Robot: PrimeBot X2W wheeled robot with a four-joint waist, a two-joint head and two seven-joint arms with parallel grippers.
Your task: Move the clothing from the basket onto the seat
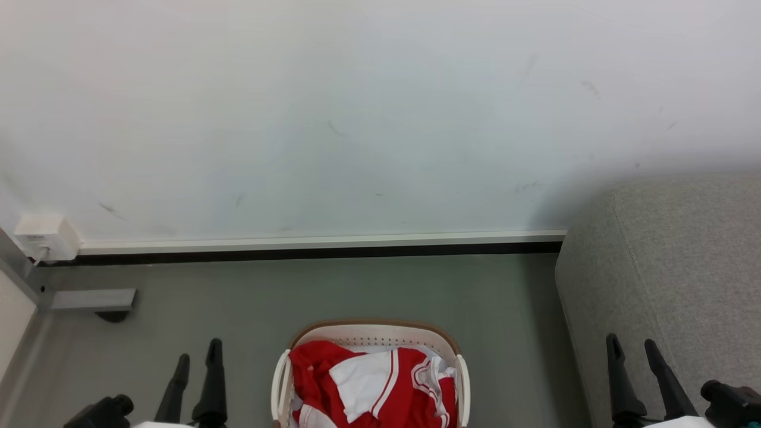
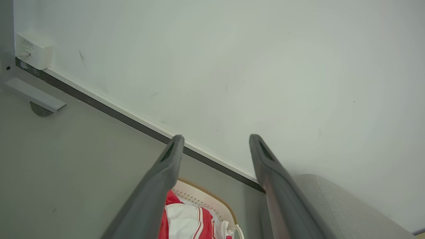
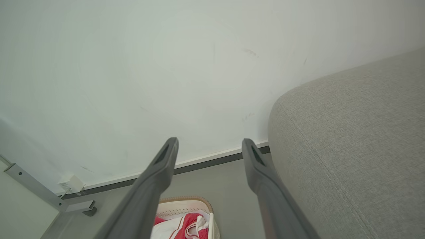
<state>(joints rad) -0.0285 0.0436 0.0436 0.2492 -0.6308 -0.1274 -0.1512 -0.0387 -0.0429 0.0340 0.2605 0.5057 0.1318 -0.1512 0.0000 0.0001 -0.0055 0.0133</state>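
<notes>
So the clothing (image 1: 374,380) is all in the basket (image 1: 279,380), a red and white heap bunched up inside the rim. The basket sits on the floor (image 1: 357,285) at the bottom middle of the head view, a bit out from the wall (image 1: 357,119). The seat (image 1: 672,267) is off to the right of it, with a strip of floor between them, and its top is bare grey fabric.

The left end effector (image 1: 198,351) hangs left of the basket, fingers spread, nothing between them. The right end effector (image 1: 631,342) is released too, holding nothing, and in the head view it overlaps the seat's front edge. Neither one touches the clothing.

There's a white socket box (image 1: 44,236) low on the wall at the far left.
</notes>
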